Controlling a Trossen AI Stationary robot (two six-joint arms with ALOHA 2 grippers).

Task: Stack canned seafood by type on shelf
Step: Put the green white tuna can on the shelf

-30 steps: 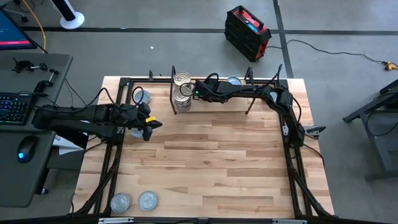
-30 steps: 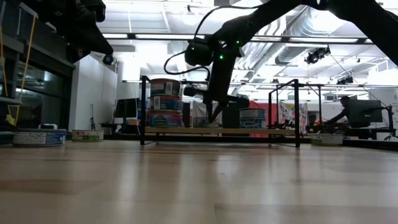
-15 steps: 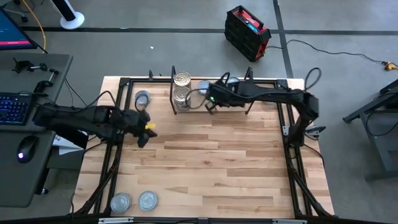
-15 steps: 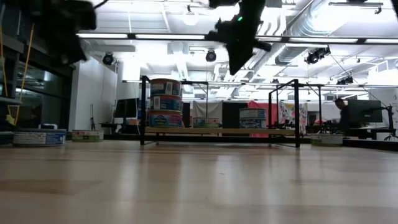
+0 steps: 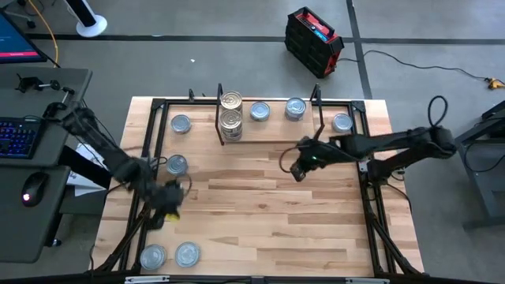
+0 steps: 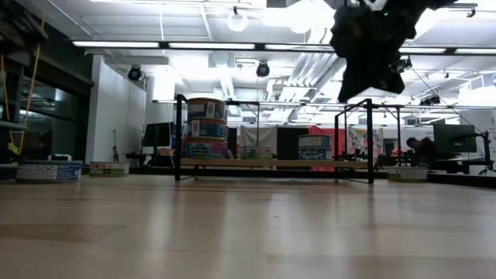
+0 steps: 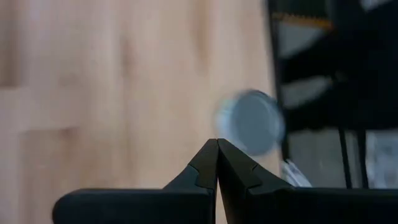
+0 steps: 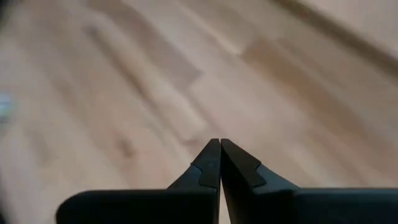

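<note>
The shelf (image 5: pixel 268 136) stands at the table's far edge. On its left end gold tins stand stacked (image 5: pixel 230 110), three high in the low view (image 6: pixel 205 128). Two silver-blue tins (image 5: pixel 259 111) (image 5: pixel 295 108) rest on the shelf board beside them. More silver-blue tins lie flat on the table, off the shelf. My right gripper (image 5: pixel 298 170) hangs shut and empty above bare wood in front of the shelf (image 8: pixel 220 142). My left gripper (image 5: pixel 164 214) is shut and empty near the table's left side, with a blurred silver-blue tin (image 7: pixel 250 121) on the table beyond its fingertips (image 7: pixel 217 142).
Loose tins lie at the far left (image 5: pixel 181 124), the left (image 5: pixel 176 164), the far right (image 5: pixel 342 122) and the near left corner (image 5: pixel 153 255) (image 5: pixel 187 254). A black frame (image 5: pixel 367 189) runs along the table's sides. The wood in the table's middle lies bare.
My right gripper has drawn back from the shelf toward the near and right edges, rising and rolling; a silver-blue tin now shows on the shelf where it was. My left gripper has swung toward the near edge, away from the tin on the left, and has turned.
</note>
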